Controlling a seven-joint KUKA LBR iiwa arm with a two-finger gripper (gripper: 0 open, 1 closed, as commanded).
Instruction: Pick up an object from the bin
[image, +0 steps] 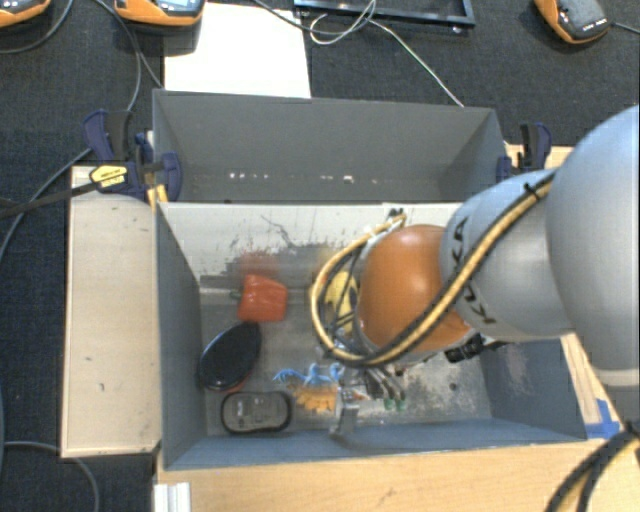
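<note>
Small orange thing (318, 401) by the front wall of the bin (182, 330) sits beside your gripper (346, 418) (clenched or released? can't tell).

a grey metal bin (320, 150) is seen across the middle of the frame, its floor scuffed and scratched. on the left part of the floor an orange-red pepper-shaped thing (263, 297) is laid toward the back wall, a black oval thing (230, 357) is set just below and left of it, and a dark rounded flat thing (256, 411) is placed by the front wall. toward the lower middle, a small blue thing (308, 376) and a small orange thing (318, 401) are found close together.
</note>
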